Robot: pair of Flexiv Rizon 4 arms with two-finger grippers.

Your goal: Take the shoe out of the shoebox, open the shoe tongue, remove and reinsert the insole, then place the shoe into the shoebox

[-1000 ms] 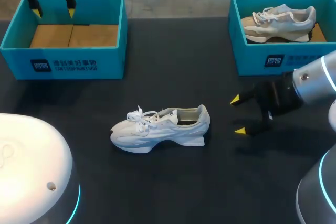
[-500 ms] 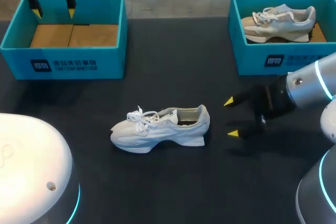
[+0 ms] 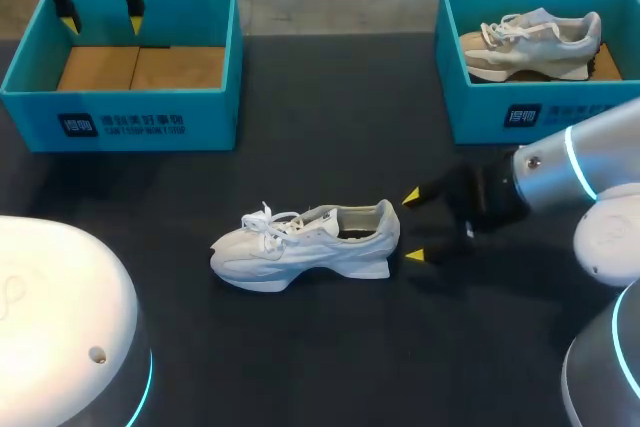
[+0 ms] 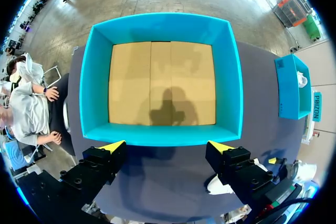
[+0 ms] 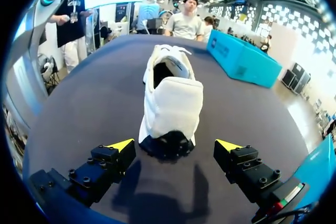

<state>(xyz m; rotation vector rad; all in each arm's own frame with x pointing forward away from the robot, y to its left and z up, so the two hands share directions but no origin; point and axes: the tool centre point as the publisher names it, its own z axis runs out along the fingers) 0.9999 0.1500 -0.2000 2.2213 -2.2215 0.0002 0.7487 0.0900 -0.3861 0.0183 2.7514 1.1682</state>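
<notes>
A white shoe (image 3: 305, 244) lies on its sole in the middle of the dark table, toe to the left, heel to the right. My right gripper (image 3: 413, 226) is open, its yellow tips just right of the heel, not touching. In the right wrist view the shoe (image 5: 170, 103) stands heel-first just ahead of the open right gripper (image 5: 178, 144). The empty teal shoebox (image 3: 125, 67) sits at the far left. My left gripper (image 3: 100, 10) hangs open above its back left corner; in the left wrist view the shoebox (image 4: 160, 82) lies ahead of the open left gripper (image 4: 163, 144).
A second teal box (image 3: 540, 57) at the far right holds a beige and white shoe (image 3: 535, 42). This box (image 5: 241, 61) also shows at the lower right edge of the right wrist view. Dark tabletop lies between the boxes and around the white shoe.
My right gripper has moved left across the table toward the shoe's heel, staying open. The left arm and the shoe have not moved.
</notes>
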